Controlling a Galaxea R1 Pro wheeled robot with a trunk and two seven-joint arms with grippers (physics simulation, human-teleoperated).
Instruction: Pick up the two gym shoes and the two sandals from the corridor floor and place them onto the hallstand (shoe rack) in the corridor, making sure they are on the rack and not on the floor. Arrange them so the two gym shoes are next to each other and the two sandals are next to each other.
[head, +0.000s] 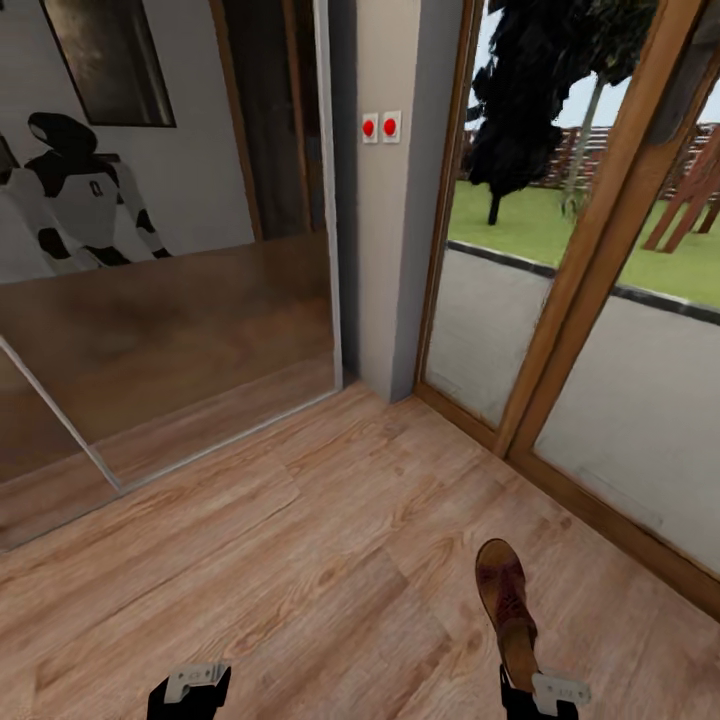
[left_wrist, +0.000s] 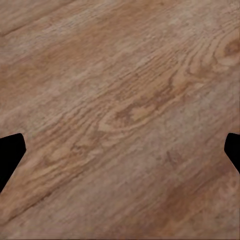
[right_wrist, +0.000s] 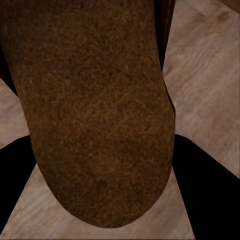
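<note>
Sandals are the matter here, and one of them, a dark brown sandal (head: 505, 600), shows in the head view near the right, its woven toe pointing away and its tan heel end meeting the right gripper (head: 545, 695). Going from the left: a mirrored sliding door (head: 170, 340) fills the far left and reflects the robot; below it the corridor floor (head: 300, 560) runs bare and wood-grained towards the near edge, where the left gripper (head: 190, 692) hangs with nothing in it. In the left wrist view its fingertips (left_wrist: 11, 157) stand wide apart at the picture's edges, with only planks between them. Further right a grey wall post (head: 385, 200) carries two red buttons (head: 379, 127), and beyond it glazed doors in wooden frames (head: 570, 330) look out on a lawn.

In the right wrist view the sandal's sole (right_wrist: 95, 110) lies between the dark fingers (right_wrist: 210, 195), which close in on its rounded end; it looks gripped, though from these views I cannot be sure it has left the floor.

As a judgement, a flat leather sandal should be light and somewhat bendy, so held by the heel its toe may droop or swing; a grip across the firmer sole edge should be steadier than one on the cut-out upper. The door frame just right of the sandal is the nearest obstacle when turning.
</note>
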